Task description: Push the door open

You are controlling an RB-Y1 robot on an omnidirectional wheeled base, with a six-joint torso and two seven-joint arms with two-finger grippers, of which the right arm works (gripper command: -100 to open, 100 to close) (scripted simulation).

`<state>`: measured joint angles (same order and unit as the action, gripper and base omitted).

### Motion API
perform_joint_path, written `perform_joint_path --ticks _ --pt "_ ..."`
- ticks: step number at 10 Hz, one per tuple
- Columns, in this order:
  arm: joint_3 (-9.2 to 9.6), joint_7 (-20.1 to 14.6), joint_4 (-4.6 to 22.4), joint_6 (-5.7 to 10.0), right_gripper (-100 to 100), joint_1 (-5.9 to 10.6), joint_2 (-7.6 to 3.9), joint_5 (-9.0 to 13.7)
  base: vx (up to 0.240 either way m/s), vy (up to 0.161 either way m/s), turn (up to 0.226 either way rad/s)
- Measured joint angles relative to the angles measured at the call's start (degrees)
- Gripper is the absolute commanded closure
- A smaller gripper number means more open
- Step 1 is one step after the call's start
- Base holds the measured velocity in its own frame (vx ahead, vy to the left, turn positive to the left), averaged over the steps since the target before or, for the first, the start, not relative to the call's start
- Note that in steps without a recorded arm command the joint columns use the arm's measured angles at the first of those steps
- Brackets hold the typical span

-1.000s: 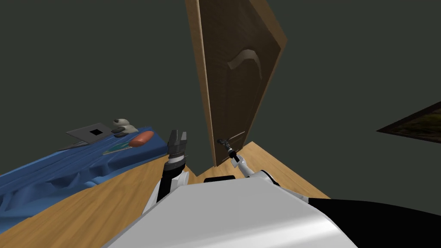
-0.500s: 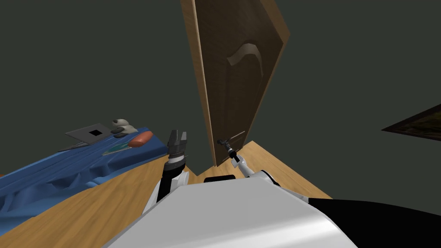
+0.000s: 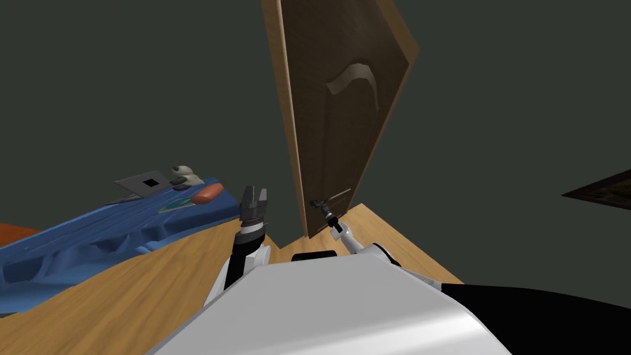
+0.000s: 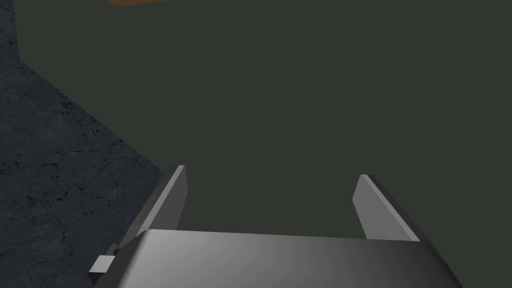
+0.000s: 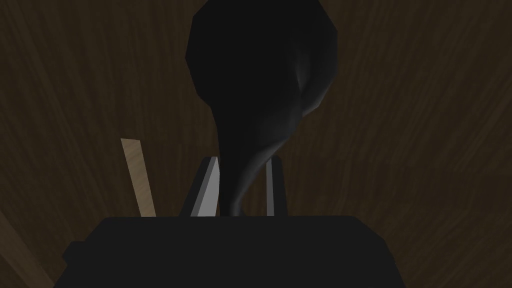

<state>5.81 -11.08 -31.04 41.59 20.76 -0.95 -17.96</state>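
A dark brown door (image 3: 345,123) with a lighter wooden edge stands ahead of me, seen at a slant. Its black lever handle (image 5: 260,75) rises from between my right gripper's (image 5: 243,160) two fingers, which stand apart around its narrow end. In the head view the right gripper (image 3: 318,204) sits low against the door's face. My left gripper (image 3: 253,196) is held up to the left of the door, away from it. It stands open (image 4: 271,172) with nothing between its fingers.
A blue bed (image 3: 111,228) lies to the left with an orange cushion (image 3: 206,193) and a few small things at its far end. The wooden floor (image 3: 154,277) runs under me. A dark framed picture (image 3: 601,191) hangs on the grey-green wall at right.
My view has turned a little: the bed and the wall picture sit differently in it, and the door's top leans slightly further right. Both arms keep their places.
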Motion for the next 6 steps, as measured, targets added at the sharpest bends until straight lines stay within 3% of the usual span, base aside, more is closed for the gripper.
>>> perform_joint_path --ticks 1,2,3,4,6 --pt "0.65 0.01 0.01 0.05 100 -0.06 -0.05 0.22 -0.086 -0.178 0.126" --pt "1.79 -0.39 -2.18 -0.98 100 -1.29 -0.34 0.24 -0.102 -0.159 0.131" --pt "2.66 -0.69 -2.48 -1.34 100 -1.38 -0.64 0.53 -0.12 -0.164 0.138" --pt "3.0 -0.5 -0.36 -0.43 100 -0.17 -0.8 1.19 -0.071 -0.142 0.106" --pt "4.59 -0.74 -1.62 -0.6 100 -1.12 -1.31 1.69 -0.08 -0.156 0.114"
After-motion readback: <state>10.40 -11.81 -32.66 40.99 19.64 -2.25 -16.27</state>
